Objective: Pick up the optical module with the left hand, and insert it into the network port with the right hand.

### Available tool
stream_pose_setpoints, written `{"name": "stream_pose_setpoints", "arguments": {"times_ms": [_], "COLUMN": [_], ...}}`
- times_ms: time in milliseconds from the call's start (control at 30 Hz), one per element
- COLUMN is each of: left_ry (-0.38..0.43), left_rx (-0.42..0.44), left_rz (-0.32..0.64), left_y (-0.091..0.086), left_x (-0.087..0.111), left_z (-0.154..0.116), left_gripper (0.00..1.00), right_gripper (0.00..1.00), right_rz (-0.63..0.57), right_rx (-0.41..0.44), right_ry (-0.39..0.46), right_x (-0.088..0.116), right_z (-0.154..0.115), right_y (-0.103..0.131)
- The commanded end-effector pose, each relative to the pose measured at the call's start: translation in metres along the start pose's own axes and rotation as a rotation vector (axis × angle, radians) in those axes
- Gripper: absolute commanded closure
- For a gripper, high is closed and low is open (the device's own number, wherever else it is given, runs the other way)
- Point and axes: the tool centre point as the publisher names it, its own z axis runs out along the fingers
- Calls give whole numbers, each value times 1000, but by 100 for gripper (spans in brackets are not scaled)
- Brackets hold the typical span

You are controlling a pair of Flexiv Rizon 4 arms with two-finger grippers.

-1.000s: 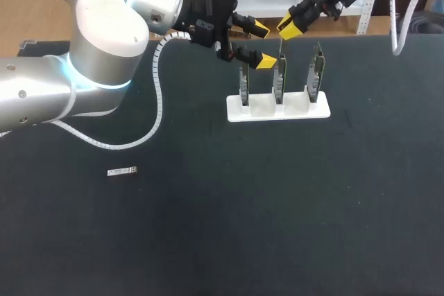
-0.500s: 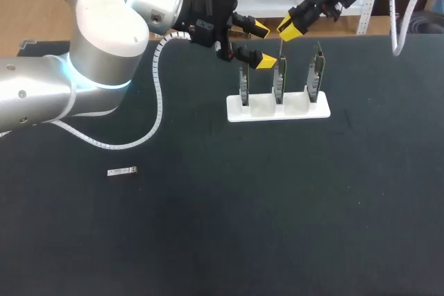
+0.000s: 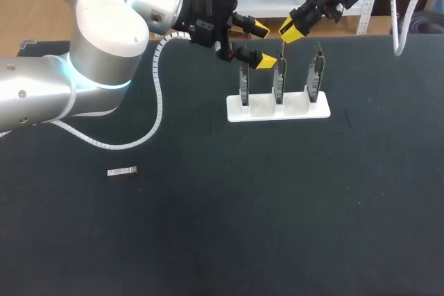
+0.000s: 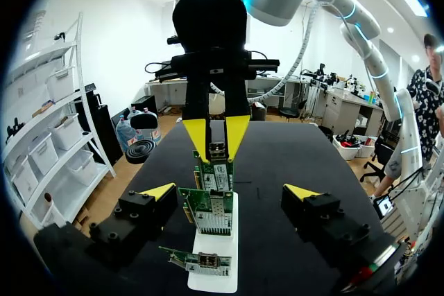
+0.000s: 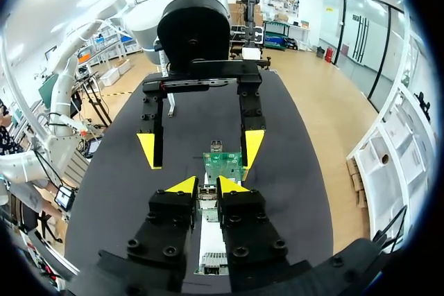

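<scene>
Three network cards (image 3: 279,84) upright in white stand (image 3: 267,110) on black table (image 3: 277,206); left gripper (image 3: 263,45) wide; right gripper (image 3: 290,31) pinching optical module (image 4: 217,149).

Head camera sits high behind the robot, looking down and forward over the dark table (image 3: 277,227), well back from the work. The white stand (image 3: 277,110) of circuit boards (image 3: 318,74) sits at the far side. The left wrist camera is in close, looking along the left gripper (image 4: 231,192) and over the stand, straight at the right gripper (image 4: 216,155). The right wrist camera faces back the opposite way, just as near. The two wrist views share each other's gripper and the small module (image 4: 217,149) pinched in the right one. All three views share the stand.
</scene>
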Motion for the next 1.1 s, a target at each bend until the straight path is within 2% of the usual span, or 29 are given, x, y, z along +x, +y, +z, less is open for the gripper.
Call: {"name": "stream_pose_setpoints", "arguments": {"times_ms": [33, 1100], "left_ry": [6, 6], "left_rx": [2, 2], "left_rz": [-2, -2], "left_y": [1, 1], "left_x": [-1, -1], "left_z": [1, 1], "left_gripper": [0, 0], "right_gripper": [100, 100], "right_rz": [0, -7], "right_rx": [-3, 17], "right_ry": [2, 13], "right_x": [0, -2], "right_z": [0, 4], "right_y": [-1, -4]}}
